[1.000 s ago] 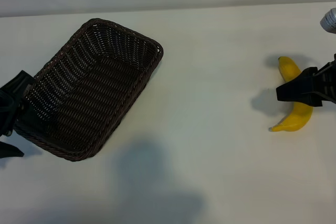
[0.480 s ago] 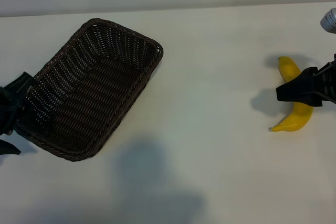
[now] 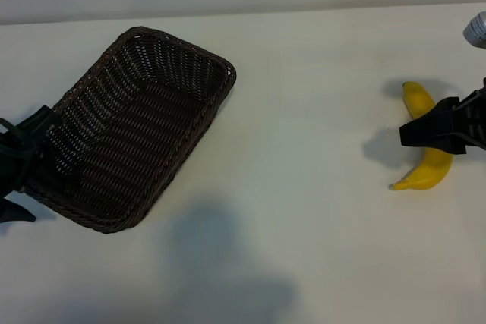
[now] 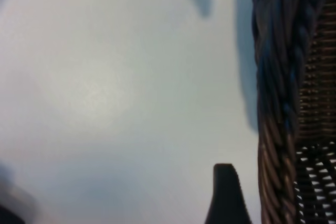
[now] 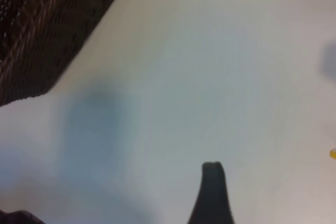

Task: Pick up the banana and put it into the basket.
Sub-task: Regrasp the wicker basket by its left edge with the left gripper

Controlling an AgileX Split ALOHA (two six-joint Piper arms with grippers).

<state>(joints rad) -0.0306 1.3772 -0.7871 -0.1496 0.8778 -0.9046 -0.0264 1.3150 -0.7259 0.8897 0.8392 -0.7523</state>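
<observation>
- Curved bright-yellow banana (image 3: 427,158) lies on the white bench (image 3: 319,111) at the exterior view's right side, well apart from the basket; not lifted yet.
- Right gripper (image 3: 434,133) hangs near the banana, black fingers spread wide, both above bare bench to one side of it, covering part of the fruit in the exterior view. Not clamped; the fingers don't touch the peel.
- Right wrist view shows one dark fingertip (image 5: 212,192) above bare bench, a sliver of yellow at the frame edge.
- Rectangular dark-brown woven wicker basket (image 3: 133,127) sits at the left, empty, angled on the bench.
- Left gripper (image 3: 17,172) is at the basket's near-left corner, fingers apart; one black finger (image 4: 226,195) sits just outside the woven rim (image 4: 278,103). Both fingers look to be outside the rim, contact unclear.
- Step judged: pre-grasp on the banana; pick not started.
- Next move calls for: bring the right gripper over and down around the banana, close across its narrow width, lift clear, carry leftward over the basket, release low inside.
</observation>
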